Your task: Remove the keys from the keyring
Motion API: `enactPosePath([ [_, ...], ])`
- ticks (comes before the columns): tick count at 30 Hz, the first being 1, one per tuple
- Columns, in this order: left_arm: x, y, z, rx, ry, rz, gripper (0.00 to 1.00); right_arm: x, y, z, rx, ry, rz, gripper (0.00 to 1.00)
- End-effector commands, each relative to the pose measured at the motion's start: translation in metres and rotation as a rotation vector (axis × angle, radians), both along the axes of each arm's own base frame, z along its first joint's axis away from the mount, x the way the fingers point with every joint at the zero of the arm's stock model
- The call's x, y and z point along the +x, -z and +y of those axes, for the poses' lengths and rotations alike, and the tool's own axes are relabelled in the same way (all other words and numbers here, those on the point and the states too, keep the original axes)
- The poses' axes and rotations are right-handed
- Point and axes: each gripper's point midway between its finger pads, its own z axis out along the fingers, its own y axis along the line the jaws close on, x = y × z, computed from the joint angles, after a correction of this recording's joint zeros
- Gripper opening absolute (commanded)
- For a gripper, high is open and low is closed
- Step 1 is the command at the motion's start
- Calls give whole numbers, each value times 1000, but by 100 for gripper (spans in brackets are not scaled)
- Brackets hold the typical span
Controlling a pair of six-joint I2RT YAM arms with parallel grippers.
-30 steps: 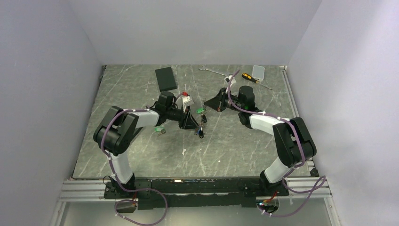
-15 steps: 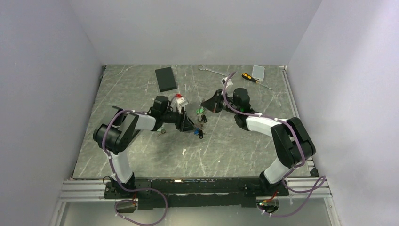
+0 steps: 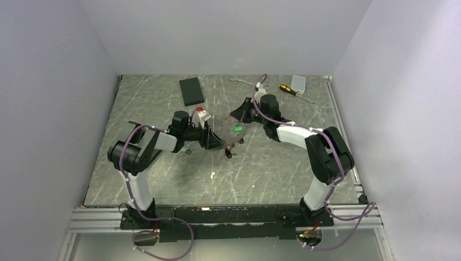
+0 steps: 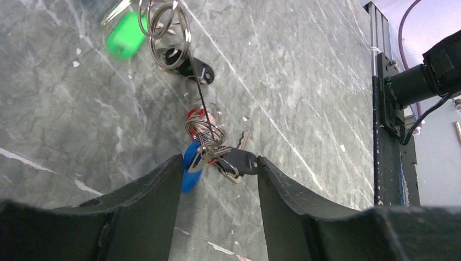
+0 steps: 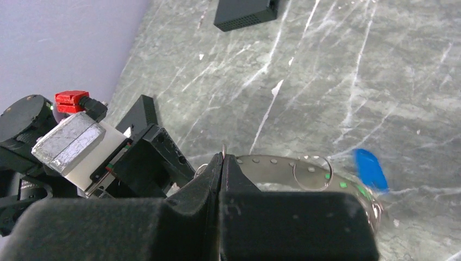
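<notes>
Swung leftward, right tool [image 5: 222, 161] pinches keyring [image 4: 201, 101] — left tool [image 4: 218, 163] spread near keys [image 4: 238, 161].

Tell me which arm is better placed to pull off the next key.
Left. The left gripper, open, straddles the keys on the keyring; the right gripper is shut on that ring, holding it up.

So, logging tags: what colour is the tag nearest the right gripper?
Green tag, left wrist view.

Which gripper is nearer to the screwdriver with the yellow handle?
Right. The right gripper, shut on the keyring, is left of the screwdriver; the left gripper, open, sits farther left and lower in the top view.
</notes>
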Motion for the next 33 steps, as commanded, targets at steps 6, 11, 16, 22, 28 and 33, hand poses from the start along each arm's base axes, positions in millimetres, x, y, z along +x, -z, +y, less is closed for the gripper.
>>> enactPosePath([
  [6,32,-7,7,-97,-62,-35,70,11,-10,4,23,19,-11,0],
  [11,31,4,4,-106,-22,-20,78,8,-13,7,34,-2,-20,0],
  [16,31,18,5,-90,-17,-6,77,5,-24,8,43,-19,-52,0],
  [22,19,19,0,-116,41,37,69,5,-30,7,50,-21,-66,0],
  [28,4,24,-2,-136,85,83,60,5,-37,5,54,-18,-79,0],
  [33,0,25,-2,-137,88,96,52,7,-40,0,58,-8,-85,0],
])
